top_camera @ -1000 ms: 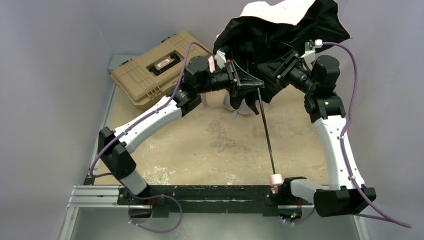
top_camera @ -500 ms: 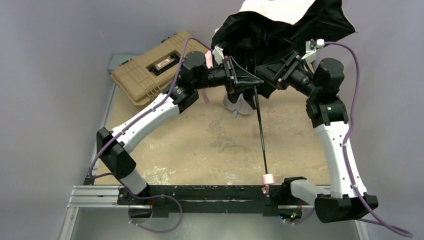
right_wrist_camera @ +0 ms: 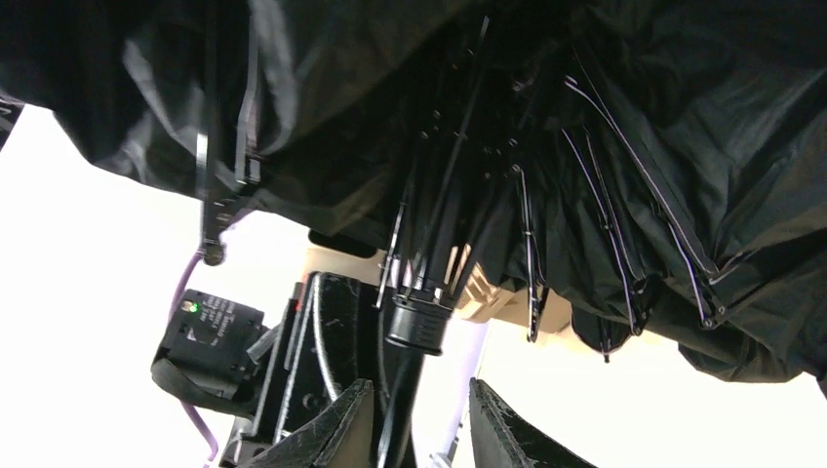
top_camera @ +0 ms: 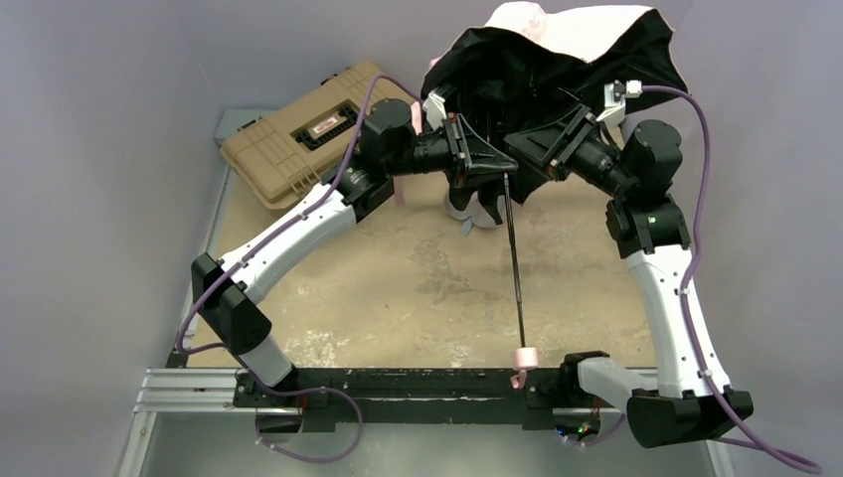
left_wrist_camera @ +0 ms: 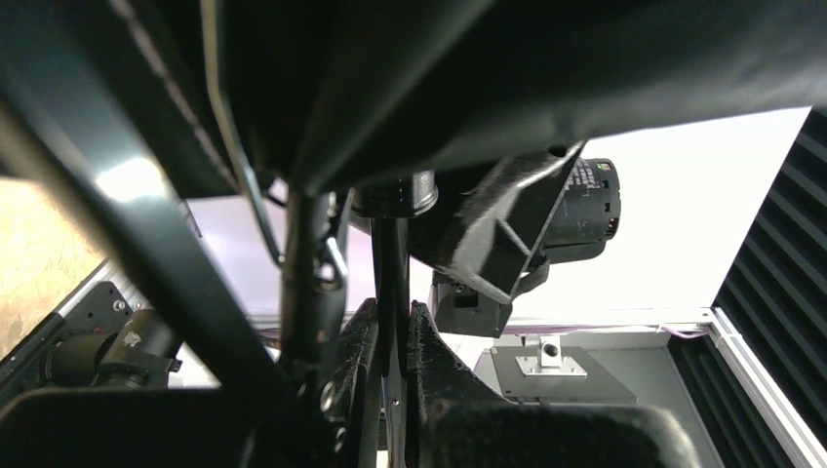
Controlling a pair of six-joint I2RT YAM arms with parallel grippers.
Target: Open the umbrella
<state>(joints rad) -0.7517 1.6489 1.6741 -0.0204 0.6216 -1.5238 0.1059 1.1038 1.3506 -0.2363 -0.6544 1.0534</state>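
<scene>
Umbrella [top_camera: 557, 79] aloft over far table [top_camera: 378, 288], half spread, handle [top_camera: 525, 356] hanging low. Left gripper [left_wrist_camera: 392, 312] clenched on shaft [top_camera: 515, 258], steadying it. Right gripper [right_wrist_camera: 419, 390] seemingly released, straddling shaft below runner [right_wrist_camera: 417, 324], placed to push it up.

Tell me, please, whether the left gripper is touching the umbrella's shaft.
Touching. The left wrist view shows the left gripper closed on the shaft, with no gap on either side.

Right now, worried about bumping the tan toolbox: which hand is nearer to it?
Left. The left hand grips the umbrella's shaft, to the right of the toolbox. The right hand sits farther right, beyond that shaft, under the canopy.
</scene>
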